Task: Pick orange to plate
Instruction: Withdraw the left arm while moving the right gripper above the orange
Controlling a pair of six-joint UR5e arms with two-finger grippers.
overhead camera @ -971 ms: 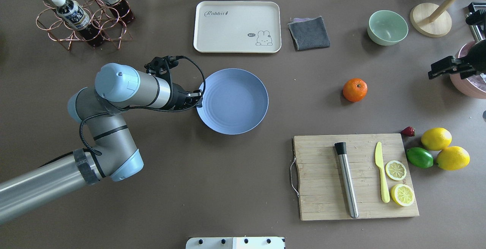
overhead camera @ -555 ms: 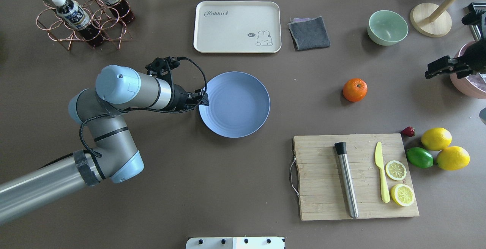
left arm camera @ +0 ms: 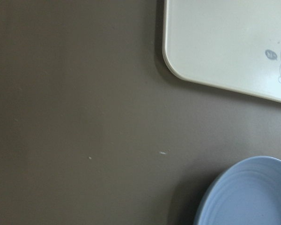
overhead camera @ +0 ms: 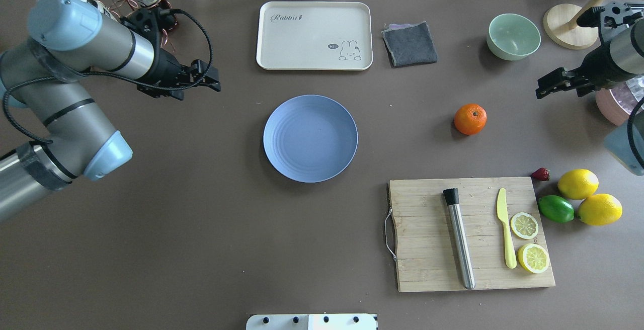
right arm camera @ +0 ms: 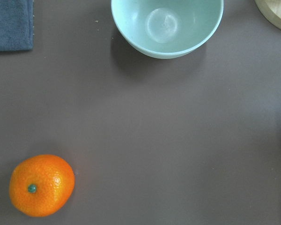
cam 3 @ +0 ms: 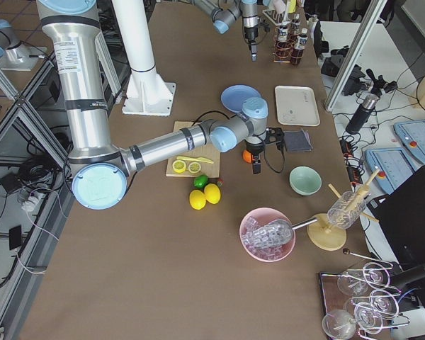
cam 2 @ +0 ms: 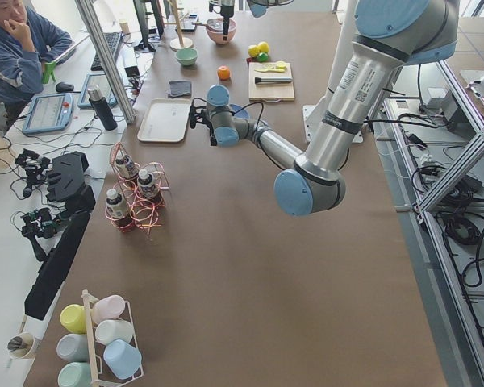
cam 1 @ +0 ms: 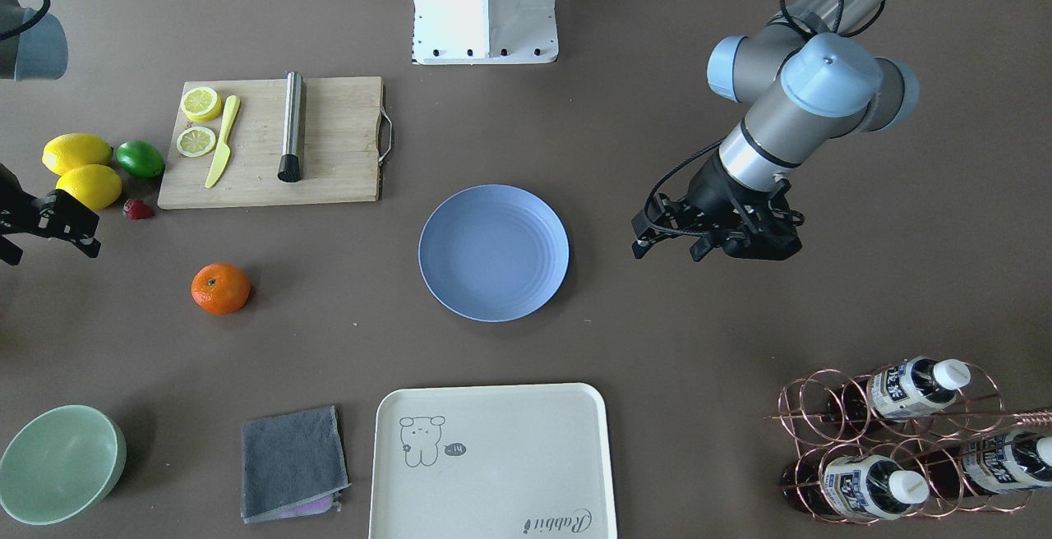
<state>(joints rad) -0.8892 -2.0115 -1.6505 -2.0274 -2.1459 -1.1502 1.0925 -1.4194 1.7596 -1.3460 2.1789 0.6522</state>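
The orange [overhead camera: 470, 119] lies on the bare brown table, right of the light-blue plate [overhead camera: 310, 138], which holds nothing. My right gripper [overhead camera: 546, 86] hovers open to the right of the orange, apart from it. In the right wrist view the orange [right arm camera: 41, 185] sits at the lower left and no fingers show. My left gripper [overhead camera: 211, 79] hangs open and empty, left of the plate and farther back, clear of its rim. From the front, the orange [cam 1: 220, 288], the plate [cam 1: 493, 252], the left gripper [cam 1: 670, 247] and the right gripper [cam 1: 49, 239] all show.
A cream tray [overhead camera: 314, 35], grey cloth [overhead camera: 410, 43] and pale-green bowl [overhead camera: 513, 35] line the far side. The cutting board [overhead camera: 470, 234] carries a muddler, knife and lemon slices. Lemons [overhead camera: 578, 184], a lime [overhead camera: 556, 209] and a pink bowl [overhead camera: 619, 106] sit at the right.
The left gripper has left the plate's left rim and drawn back toward the far-left bottle rack. The plate shifted slightly right before that. The right gripper has moved left, nearer the orange.
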